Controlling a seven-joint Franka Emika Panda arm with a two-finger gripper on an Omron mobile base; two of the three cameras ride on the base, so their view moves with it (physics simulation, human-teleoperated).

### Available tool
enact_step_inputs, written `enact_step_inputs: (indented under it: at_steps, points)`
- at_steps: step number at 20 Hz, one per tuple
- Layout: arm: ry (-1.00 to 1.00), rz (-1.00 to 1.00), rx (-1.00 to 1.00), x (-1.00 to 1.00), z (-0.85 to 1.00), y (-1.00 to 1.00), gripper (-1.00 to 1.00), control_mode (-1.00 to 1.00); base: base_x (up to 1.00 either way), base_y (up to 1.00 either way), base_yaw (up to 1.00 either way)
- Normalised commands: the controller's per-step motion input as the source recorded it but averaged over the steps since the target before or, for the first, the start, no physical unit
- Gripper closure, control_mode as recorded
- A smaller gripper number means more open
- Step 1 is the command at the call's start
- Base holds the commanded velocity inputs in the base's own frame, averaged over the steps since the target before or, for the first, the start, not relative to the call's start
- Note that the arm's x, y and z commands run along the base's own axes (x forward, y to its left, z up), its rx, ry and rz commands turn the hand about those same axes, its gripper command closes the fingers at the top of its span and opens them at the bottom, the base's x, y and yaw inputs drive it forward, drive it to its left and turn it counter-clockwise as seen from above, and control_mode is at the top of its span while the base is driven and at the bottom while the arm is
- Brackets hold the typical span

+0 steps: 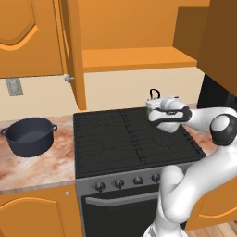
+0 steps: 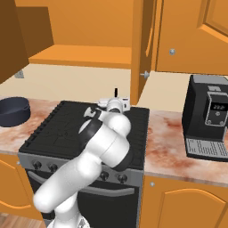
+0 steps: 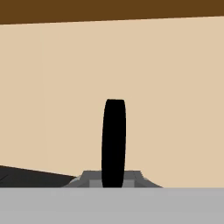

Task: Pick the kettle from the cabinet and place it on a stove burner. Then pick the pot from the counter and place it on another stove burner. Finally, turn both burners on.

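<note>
Kettle (image 1: 154,95) handle, thin, black and arched, rises in the left base view just behind the white hand over the back right of the black cooktop (image 1: 111,139); the kettle's body is hidden by the hand, so its print cannot be made out. The end effector (image 1: 155,102) sits at that handle, its fingers hidden from this side. The pot (image 1: 29,135), wide, round and dark navy-grey with two small side handles and no lid, stands on the marbled desk (image 1: 41,169) to the left of the cooktop, well apart from the arm. Above, the orange cabinet (image 1: 139,58) stands open, its door (image 1: 73,51) swung out with a small silver knob, its flat shelf bare.

From the right base view, the black handle (image 2: 116,92) stands as a thin upright line above the hand at the rear of the cooktop (image 2: 58,129). The pot (image 2: 12,110) lies at the far left on the desk (image 2: 169,142). A black coffee machine (image 2: 207,116) stands on the desk at the right.

Through the hand view, the handle (image 3: 113,142) is a black upright bar clamped between the narrow-set fingers, before a beige wall (image 3: 166,96).
</note>
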Motion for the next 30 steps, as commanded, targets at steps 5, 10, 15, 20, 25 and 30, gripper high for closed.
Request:
enact_step_inputs:
  at_steps: [5,10,15,20,25,30]
  points:
    - [0.0,0.0,0.0,0.18,-0.13,-0.02,1.0,-1.0,0.0,0.0,0.0]
    - [0.0,0.0,0.0,0.07,-0.06,-0.02,1.0,-1.0,0.0,0.0,0.0]
    - [0.0,0.0,0.0,0.2,-0.05,0.0,1.0,-1.0,0.0,0.0,0.0]
    - [0.0,0.0,0.0,0.21,-0.06,0.0,1.0,-1.0,0.0,0.0,0.0]
    - [0.0,0.0,0.0,0.12,-0.1,-0.02,1.0,-1.0,0.0,0.0,0.0]
    - [0.0,0.0,-0.01,0.05,-0.18,-0.12,1.0,-1.0,0.0,0.0,0.0]
